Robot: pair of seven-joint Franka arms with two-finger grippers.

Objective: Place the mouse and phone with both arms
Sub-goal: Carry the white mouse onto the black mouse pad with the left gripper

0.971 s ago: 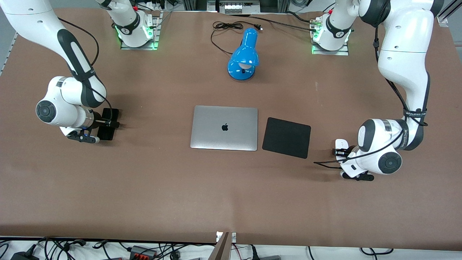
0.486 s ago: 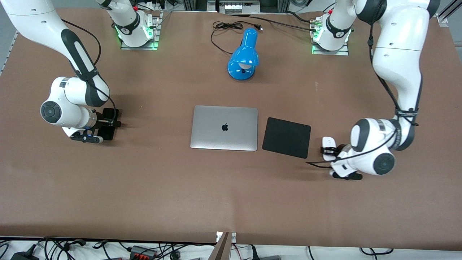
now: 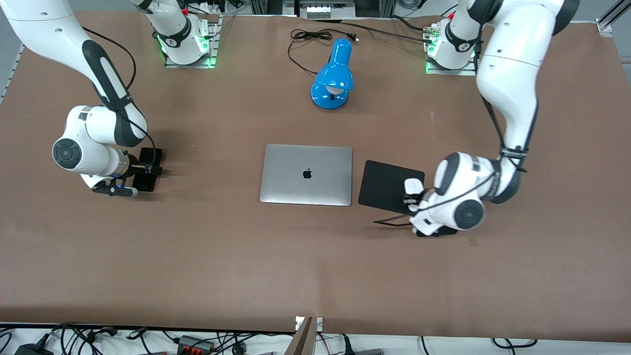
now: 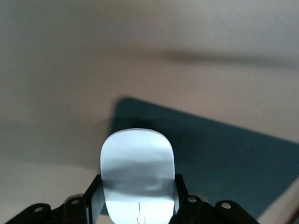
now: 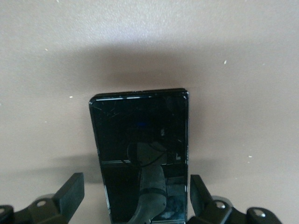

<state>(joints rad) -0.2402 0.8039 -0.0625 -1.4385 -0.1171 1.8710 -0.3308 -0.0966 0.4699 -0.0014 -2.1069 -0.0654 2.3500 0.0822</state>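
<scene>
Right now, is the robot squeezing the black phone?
No, the right gripper has its fingers spread wide on either side of the phone, with gaps showing.

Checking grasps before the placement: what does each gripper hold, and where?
Left gripper: small glossy white oval mouse, jaws on its two long sides. Right gripper: open, holding nothing.

You can read almost nothing here: the one clear sign is the dark apple logo in the middle of the closed silver laptop [image 3: 306, 174] lid. There is small white lettering on the black strap round the left arm [image 3: 508, 153] near its wrist, but you cannot make out the words. In the left wrist view, the mouse [image 4: 138, 172] bears only a thin line mark at one end.
</scene>
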